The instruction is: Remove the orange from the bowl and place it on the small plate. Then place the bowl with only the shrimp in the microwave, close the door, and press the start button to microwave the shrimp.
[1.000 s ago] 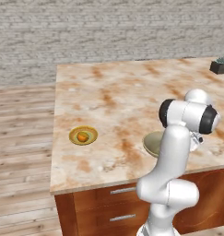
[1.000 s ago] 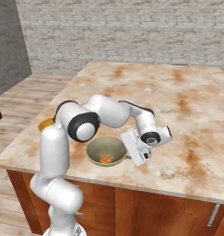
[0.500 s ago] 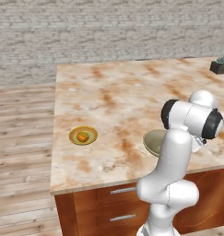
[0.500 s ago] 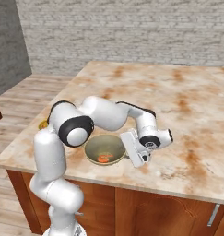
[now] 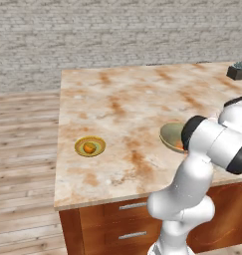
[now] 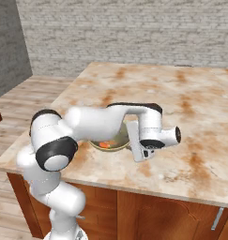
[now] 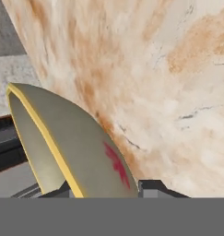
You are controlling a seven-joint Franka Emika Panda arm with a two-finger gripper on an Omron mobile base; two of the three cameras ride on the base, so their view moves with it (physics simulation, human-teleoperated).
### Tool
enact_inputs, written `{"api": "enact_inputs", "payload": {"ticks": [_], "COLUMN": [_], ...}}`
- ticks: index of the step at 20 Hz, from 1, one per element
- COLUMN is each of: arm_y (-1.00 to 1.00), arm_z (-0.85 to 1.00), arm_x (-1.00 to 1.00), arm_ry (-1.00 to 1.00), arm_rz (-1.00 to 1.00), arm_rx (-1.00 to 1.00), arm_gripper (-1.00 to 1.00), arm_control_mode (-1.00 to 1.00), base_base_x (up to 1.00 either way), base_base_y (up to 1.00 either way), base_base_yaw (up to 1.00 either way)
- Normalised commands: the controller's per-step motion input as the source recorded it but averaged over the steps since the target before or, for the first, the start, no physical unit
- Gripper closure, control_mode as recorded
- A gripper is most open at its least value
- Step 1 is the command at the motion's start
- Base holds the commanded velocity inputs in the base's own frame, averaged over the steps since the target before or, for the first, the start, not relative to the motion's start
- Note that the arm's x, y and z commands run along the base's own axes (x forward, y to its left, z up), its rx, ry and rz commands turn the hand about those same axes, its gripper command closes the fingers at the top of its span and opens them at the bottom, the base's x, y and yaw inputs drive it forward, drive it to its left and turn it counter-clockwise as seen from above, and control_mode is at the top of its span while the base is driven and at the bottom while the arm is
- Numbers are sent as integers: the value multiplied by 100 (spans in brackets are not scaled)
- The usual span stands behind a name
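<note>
The orange [image 5: 89, 147] rests on the small yellow-rimmed plate [image 5: 78, 149] at the counter's left. The olive bowl [image 5: 170, 134] is held up above the counter near the front edge, half hidden by my arm, with the pink-orange shrimp [image 6: 104, 145] inside. In the right base view the bowl [image 6: 114, 141] lies under my forearm. My gripper [image 6: 130, 142] is at its right rim. In the hand view the bowl's wall [image 7: 81, 143] passes between my fingertips [image 7: 151, 186], and the gripper [image 7: 104, 190] is shut on the rim. The microwave is out of view.
The marble counter [image 5: 127, 104] stretches back to a brick wall. A small dark pot [image 5: 238, 71] sits at its far right corner. Wooden drawers [image 5: 132, 205] lie below the front edge, and a plank floor lies to the left.
The fingers have closed in on the bowl's rim. My elbow and upper arm have swung toward the front of the counter. The bowl has been lifted, and the plate has stayed in place.
</note>
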Motion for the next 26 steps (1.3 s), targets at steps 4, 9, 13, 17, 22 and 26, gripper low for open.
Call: {"api": "enact_inputs", "payload": {"ticks": [4, 9, 13, 17, 22, 26], "arm_y": [58, 97, 83, 62, 11, 3], "arm_z": [49, 26, 63, 37, 0, 0], "arm_x": [-54, -74, -53, -23, -16, -25], "arm_ry": [-9, 0, 0, 13, 0, -6], "arm_rz": [-37, -25, -24, -10, 0, 0], "arm_rx": [0, 0, 0, -7, -2, 0], "arm_gripper": [100, 100, 100, 100, 100, 100], "arm_control_mode": [-100, -100, -100, -100, -100, 100], "base_base_x": [0, 0, 0, 0, 0, -74], "base_base_y": [0, 0, 0, 0, 0, 61], "base_base_yaw": [0, 0, 0, 0, 0, 17]}}
